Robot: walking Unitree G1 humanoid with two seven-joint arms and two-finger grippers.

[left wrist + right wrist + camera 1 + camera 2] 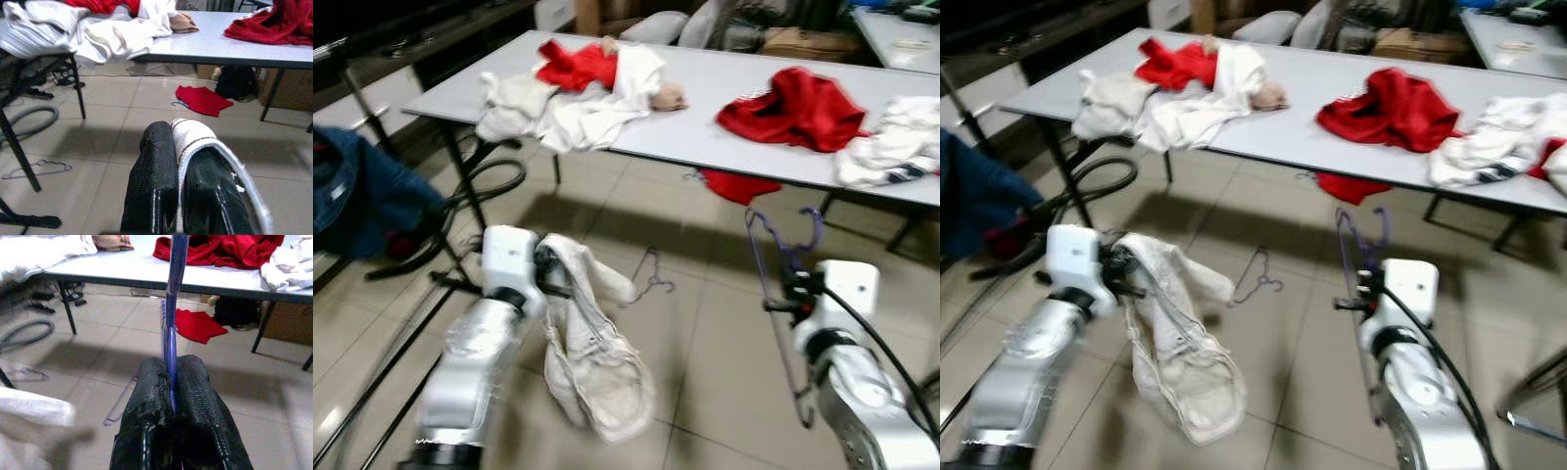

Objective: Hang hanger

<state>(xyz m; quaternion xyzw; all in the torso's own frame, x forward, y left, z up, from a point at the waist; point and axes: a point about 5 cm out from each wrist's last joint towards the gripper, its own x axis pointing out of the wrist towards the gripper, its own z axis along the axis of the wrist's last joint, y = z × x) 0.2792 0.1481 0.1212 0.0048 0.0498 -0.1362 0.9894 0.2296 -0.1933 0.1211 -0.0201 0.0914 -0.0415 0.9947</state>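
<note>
My right gripper (790, 287) is shut on a purple wire hanger (766, 257), held in front of the table; its hook (811, 227) points up and its frame hangs down past my wrist. In the right wrist view the purple hanger wire (169, 340) runs up between the black fingers (149, 387). My left gripper (548, 271) is shut on a cream-white garment (592, 362) that droops toward the floor. The left wrist view shows the cream-white cloth (193, 134) pinched between the fingers (154, 161).
A grey table (724, 93) ahead carries white clothes (578, 98), red clothes (798, 106) and more white laundry (891, 147). A spare wire hanger (651, 279) lies on the tiled floor. A red cloth (736, 184) lies under the table. A black rack with dark blue jeans (357, 196) stands left.
</note>
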